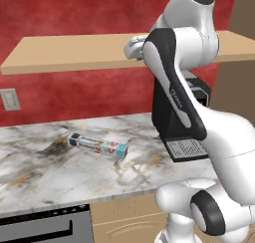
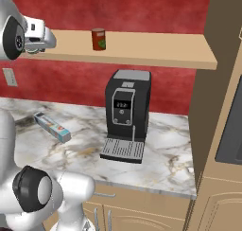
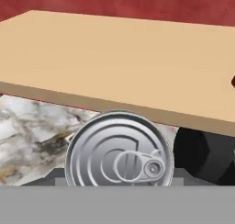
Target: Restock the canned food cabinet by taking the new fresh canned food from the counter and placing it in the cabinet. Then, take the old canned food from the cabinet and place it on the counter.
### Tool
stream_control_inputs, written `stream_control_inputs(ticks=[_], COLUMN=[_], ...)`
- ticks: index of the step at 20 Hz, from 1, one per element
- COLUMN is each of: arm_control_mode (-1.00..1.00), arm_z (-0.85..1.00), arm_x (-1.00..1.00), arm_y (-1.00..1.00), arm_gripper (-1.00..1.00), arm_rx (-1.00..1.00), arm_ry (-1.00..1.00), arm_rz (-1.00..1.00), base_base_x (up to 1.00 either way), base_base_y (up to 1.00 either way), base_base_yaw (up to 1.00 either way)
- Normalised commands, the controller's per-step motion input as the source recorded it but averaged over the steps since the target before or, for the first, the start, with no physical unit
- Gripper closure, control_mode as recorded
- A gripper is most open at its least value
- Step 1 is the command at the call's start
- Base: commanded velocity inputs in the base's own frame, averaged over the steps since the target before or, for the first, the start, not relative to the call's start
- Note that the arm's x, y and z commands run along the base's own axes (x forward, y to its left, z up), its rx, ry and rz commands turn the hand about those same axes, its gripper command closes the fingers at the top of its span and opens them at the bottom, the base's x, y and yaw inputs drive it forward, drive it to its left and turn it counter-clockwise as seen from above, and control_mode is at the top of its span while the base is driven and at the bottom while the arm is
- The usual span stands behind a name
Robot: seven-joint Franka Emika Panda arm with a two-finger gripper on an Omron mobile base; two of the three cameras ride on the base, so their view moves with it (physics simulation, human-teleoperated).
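Note:
A flat round grey tin with a pull tab, the new fresh canned food (image 3: 119,150), sits low in the hand view, hiding the fingertips that grip it. My gripper (image 1: 131,48) (image 2: 43,39) is shut on it at the front edge of the cabinet shelf (image 1: 64,53) (image 2: 156,49) (image 3: 119,58), about level with the board. Further right on that shelf, apart from the hand, stands the old canned food (image 2: 99,39), a red-brown upright can. The marble counter (image 1: 50,162) (image 2: 165,149) (image 3: 27,122) lies below.
A black coffee machine (image 2: 126,111) (image 1: 172,112) stands on the counter under the shelf, right of my hand. A long foil box (image 1: 97,145) (image 2: 52,127) lies to its left. A wall outlet (image 1: 10,99) is at the left, tall wooden cabinetry (image 2: 222,107) at the right.

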Motion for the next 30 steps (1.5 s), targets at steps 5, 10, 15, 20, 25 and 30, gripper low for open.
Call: stream_control_inputs(ticks=[5, 10, 15, 20, 25, 30], arm_control_mode=[-1.00, -1.00, -1.00, -1.00, -1.00, -1.00], arm_z=[0.00, -0.11, -0.03, -0.17, -0.34, -0.09], arm_x=[0.85, 0.89, 0.89, 0.84, 0.77, 0.25], arm_y=[0.02, 0.00, 0.00, 0.00, 0.00, 0.00], arm_gripper=[1.00, 1.00, 1.00, 1.00, -1.00, -1.00], arm_rx=[-0.04, -0.06, -0.04, -0.04, -0.04, 0.00], arm_ry=[0.10, 0.08, 0.05, 0.02, 0.00, 0.00], arm_rz=[-0.03, -0.02, -0.02, -0.03, -0.02, 0.00], base_base_x=[0.00, 0.00, 0.00, 0.00, 0.00, 0.00], base_base_y=[0.00, 0.00, 0.00, 0.00, 0.00, 0.00], base_base_yaw=[0.00, 0.00, 0.00, 0.00, 0.00, 0.00])
